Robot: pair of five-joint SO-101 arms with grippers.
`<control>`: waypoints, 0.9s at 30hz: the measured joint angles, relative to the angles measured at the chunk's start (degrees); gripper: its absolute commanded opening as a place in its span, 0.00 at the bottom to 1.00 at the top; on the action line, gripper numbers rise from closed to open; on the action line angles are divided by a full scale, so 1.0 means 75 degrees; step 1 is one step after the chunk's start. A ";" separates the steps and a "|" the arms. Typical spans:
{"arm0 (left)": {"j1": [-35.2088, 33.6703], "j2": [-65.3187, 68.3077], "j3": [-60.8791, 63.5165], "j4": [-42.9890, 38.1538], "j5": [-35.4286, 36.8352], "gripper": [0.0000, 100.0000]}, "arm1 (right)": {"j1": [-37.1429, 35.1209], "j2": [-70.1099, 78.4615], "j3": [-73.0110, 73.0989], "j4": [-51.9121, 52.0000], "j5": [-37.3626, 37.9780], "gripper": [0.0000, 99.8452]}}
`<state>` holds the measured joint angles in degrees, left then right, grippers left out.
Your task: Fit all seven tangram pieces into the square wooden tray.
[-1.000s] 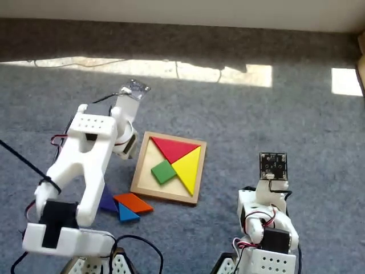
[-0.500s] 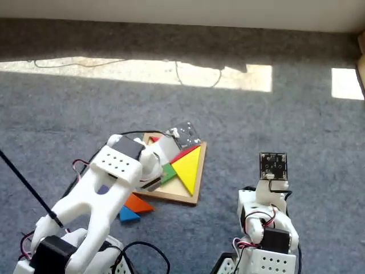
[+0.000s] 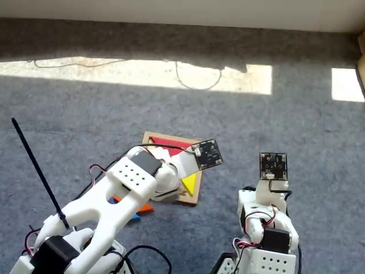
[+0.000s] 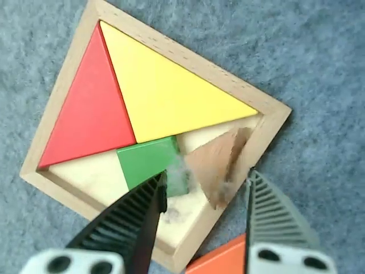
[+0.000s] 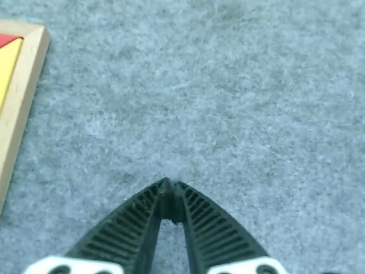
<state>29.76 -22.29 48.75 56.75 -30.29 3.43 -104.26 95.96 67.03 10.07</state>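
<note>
The square wooden tray (image 3: pixel 162 137) lies on the grey carpet (image 3: pixel 285 108) near the centre of the high view, partly covered by the left arm.

The left gripper (image 4: pixel 206 176) hangs over the tray, fingers wide apart.

The tray holds a red triangle (image 4: pixel 85 114), a yellow triangle (image 4: pixel 171 94) and a green square (image 4: pixel 148 162). A blurred brownish triangle (image 4: pixel 219 162) sits between the fingers, just beside the green square; contact cannot be determined.

An orange piece (image 4: pixel 219 260) lies outside the tray rim.

The right gripper (image 5: pixel 171 185) sits over carpet, fingers pressed together.

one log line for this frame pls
left jaws: open over tray, blurred brown triangle between | in tray: red triangle, yellow triangle, green square | outside: orange piece | right jaws: shut over carpet
</note>
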 measured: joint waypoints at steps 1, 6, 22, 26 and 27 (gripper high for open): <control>0.0000 0.0000 0.0000 0.0000 0.0000 0.27 | 0.0000 0.0000 0.0000 0.0000 0.0000 0.01; -0.0188 -0.0059 0.0000 -0.0023 0.0000 0.27 | 0.0000 0.0000 0.0000 0.0000 0.0000 0.01; -0.2356 -0.0070 0.0023 -0.1571 0.1043 0.27 | 0.0000 0.0000 0.0000 0.0000 0.0000 0.01; -0.2344 0.0633 0.0023 -0.1688 0.1067 0.27 | 0.0000 0.0000 0.0000 0.0000 0.0000 0.01; -0.2333 0.0903 0.0023 -0.1688 0.1067 0.27 | 0.0000 0.0000 0.0000 0.0000 0.0000 0.01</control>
<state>12.26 -15.52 48.92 44.09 -22.29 3.43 -104.26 95.96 67.03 10.07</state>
